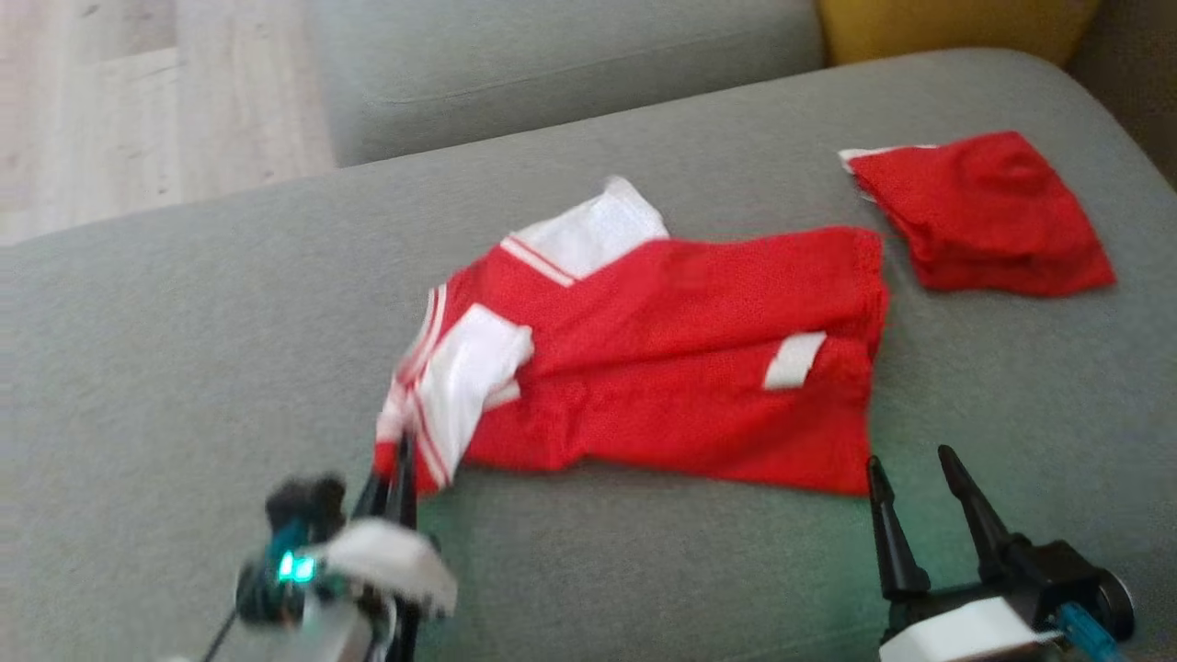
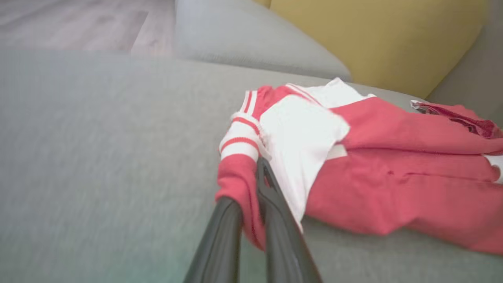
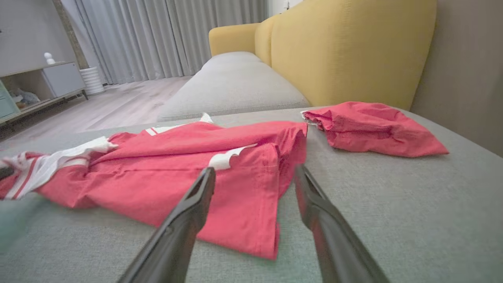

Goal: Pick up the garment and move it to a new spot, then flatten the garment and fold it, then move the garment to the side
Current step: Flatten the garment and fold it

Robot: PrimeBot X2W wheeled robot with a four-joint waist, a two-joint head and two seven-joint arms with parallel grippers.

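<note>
A red and white garment (image 1: 662,359) lies crumpled and partly folded across the middle of a grey couch seat (image 1: 184,368). My left gripper (image 1: 397,460) is shut on the garment's near left corner, a red edge by the striped white cuff; in the left wrist view that red cloth (image 2: 247,204) is pinched between the two dark fingers (image 2: 275,204). My right gripper (image 1: 915,473) stands open just in front of the garment's right hem, apart from it. In the right wrist view its fingers (image 3: 192,204) frame that hem (image 3: 251,204) without touching.
A second, smaller red garment (image 1: 984,216) lies bunched at the back right of the seat. A yellow backrest (image 3: 353,51) rises behind it. Another grey cushion (image 1: 552,64) sits further back, with pale wood floor (image 1: 138,101) to the left. Bare seat surrounds the garment.
</note>
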